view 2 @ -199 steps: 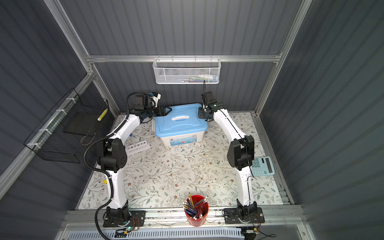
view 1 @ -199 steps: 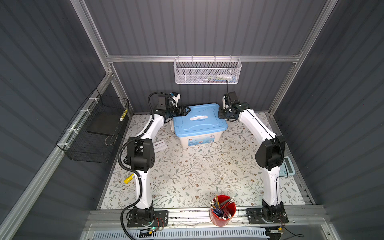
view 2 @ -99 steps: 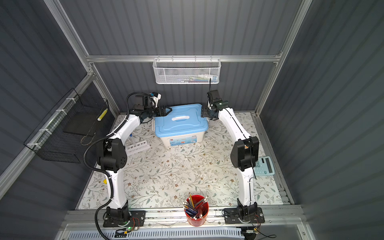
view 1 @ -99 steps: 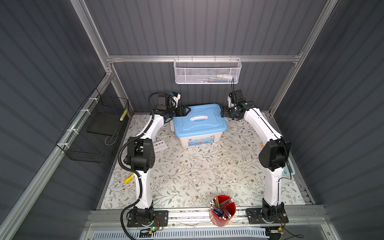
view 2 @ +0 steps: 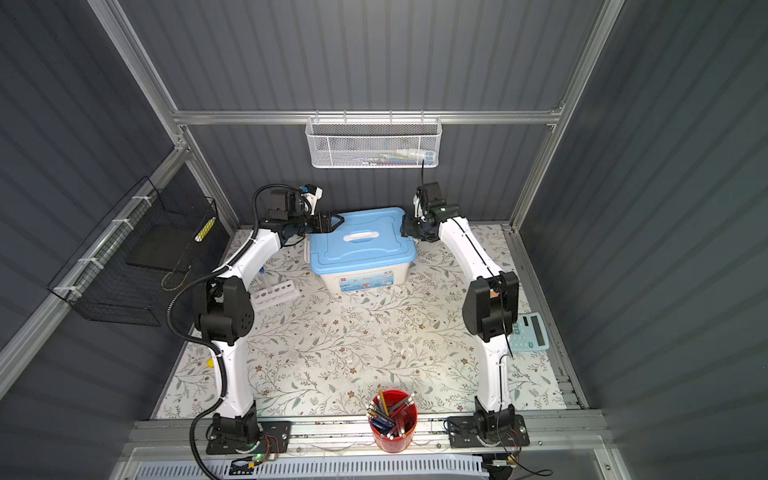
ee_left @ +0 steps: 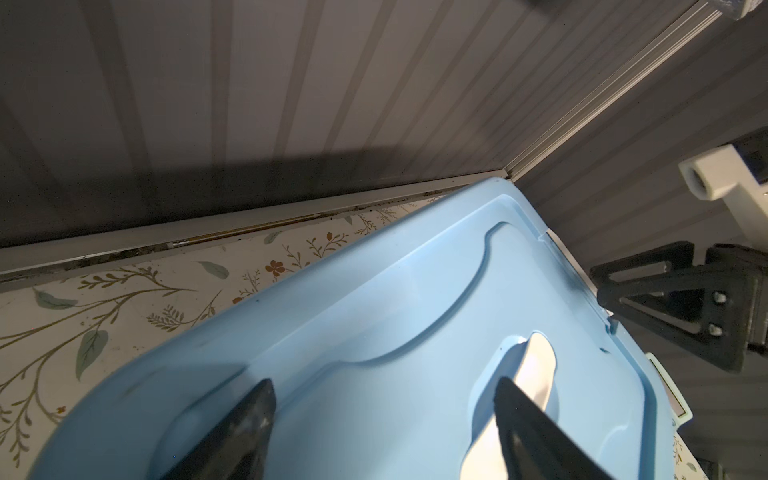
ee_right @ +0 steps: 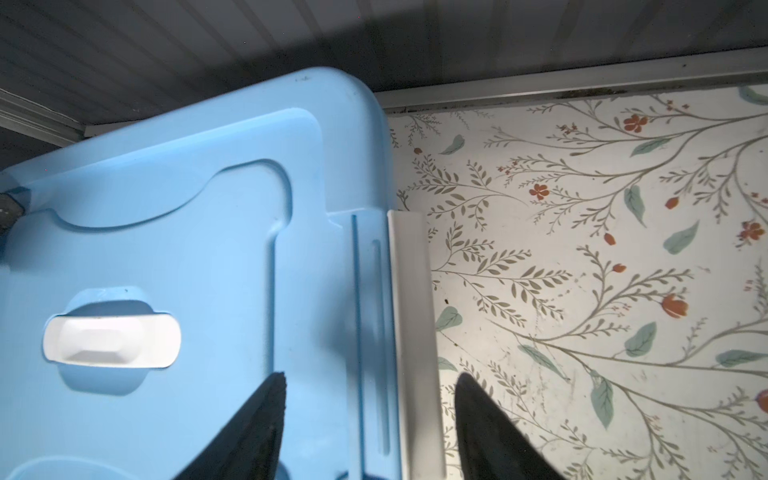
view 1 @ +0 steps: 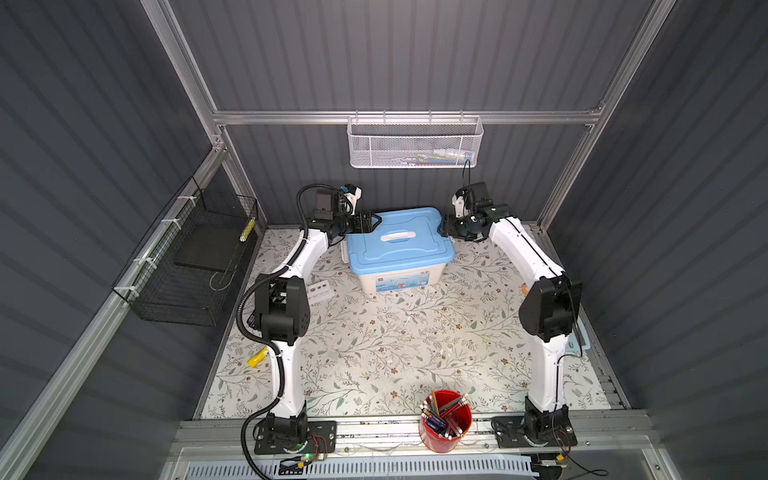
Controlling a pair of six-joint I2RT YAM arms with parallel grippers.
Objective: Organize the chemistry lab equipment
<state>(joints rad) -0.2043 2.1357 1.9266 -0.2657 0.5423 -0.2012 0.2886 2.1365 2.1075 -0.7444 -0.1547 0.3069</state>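
Note:
A storage box with a pale blue lid stands at the back of the table. My left gripper hovers open over the lid's left end, one finger near the white handle. My right gripper is open at the lid's right edge, its fingers on either side of the white side latch. A white test tube rack lies on the table left of the box, with a blue-capped tube by it. No other glassware shows clearly.
A white mesh basket on the back wall holds small items. A black wire basket hangs on the left wall. A red cup of pencils stands at the front, a calculator at the right, a yellow object at the left.
The right gripper moved a little to the right and opened wider at the lid's right edge over the latch. The left arm has not moved.

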